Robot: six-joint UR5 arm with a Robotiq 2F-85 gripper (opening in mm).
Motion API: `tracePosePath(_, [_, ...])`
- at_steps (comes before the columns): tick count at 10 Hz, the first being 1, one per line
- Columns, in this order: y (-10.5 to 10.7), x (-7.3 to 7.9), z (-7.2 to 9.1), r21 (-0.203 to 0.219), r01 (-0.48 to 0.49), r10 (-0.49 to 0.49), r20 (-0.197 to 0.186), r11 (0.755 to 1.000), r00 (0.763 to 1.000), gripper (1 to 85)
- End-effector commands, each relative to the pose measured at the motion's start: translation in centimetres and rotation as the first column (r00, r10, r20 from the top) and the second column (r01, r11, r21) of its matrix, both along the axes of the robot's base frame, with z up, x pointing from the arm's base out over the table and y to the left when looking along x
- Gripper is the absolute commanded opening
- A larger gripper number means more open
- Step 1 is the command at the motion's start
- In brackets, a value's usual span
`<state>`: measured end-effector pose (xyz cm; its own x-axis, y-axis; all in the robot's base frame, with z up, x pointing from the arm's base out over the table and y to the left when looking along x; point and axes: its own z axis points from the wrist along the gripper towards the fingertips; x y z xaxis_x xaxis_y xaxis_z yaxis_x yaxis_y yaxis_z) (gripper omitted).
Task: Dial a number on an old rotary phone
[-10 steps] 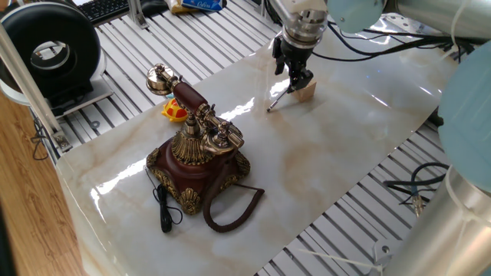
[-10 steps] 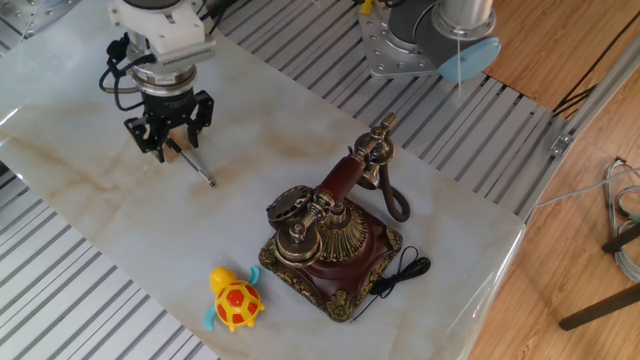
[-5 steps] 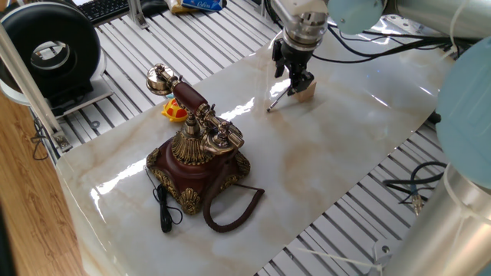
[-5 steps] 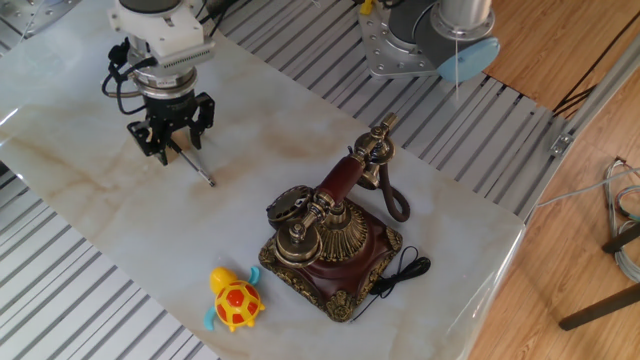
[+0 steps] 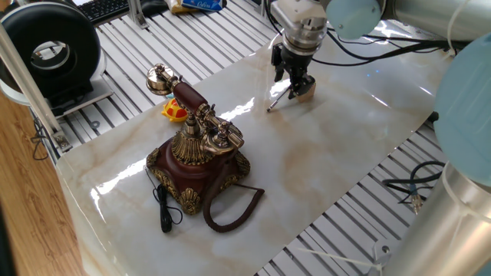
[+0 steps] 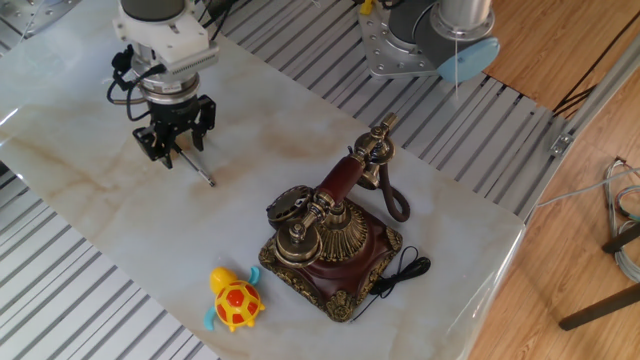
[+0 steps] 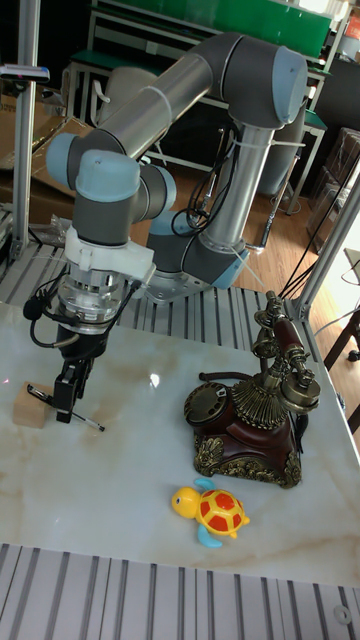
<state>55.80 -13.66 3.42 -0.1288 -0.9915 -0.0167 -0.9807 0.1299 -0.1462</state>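
The old rotary phone stands on the marble tabletop, dark red-brown with brass trim. Its handset lies on the cradle and the coiled cord loops beside the base. The dial faces the arm's side. My gripper is far from the phone, low over a thin silver stylus. One end of the stylus leans on a small wooden block. The fingers stand open on either side of the stylus.
A yellow and orange toy turtle lies beside the phone. A black cable trails from the phone base. Slatted metal surrounds the marble top. A round black device sits at the far left.
The gripper has sunk a little lower over the stylus. The phone, turtle and stylus have not moved.
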Motion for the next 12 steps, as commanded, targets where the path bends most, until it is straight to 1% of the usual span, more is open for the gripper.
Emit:
tracePosePath(1, [-0.44,-0.67,-0.82,0.007,-0.024,0.024,0.006,1.0,1.0,59.3])
tracePosePath(4, [-0.53,-0.92,-1.32,-0.009,-0.03,0.03,0.009,1.0,1.0,59.0])
tracePosePath(7, [-0.9,-0.98,-1.12,-0.019,-0.03,0.03,0.012,0.999,0.999,58.0])
tracePosePath(12, [-0.81,-0.75,-1.18,-0.015,-0.019,0.02,0.018,1.0,1.0,56.3])
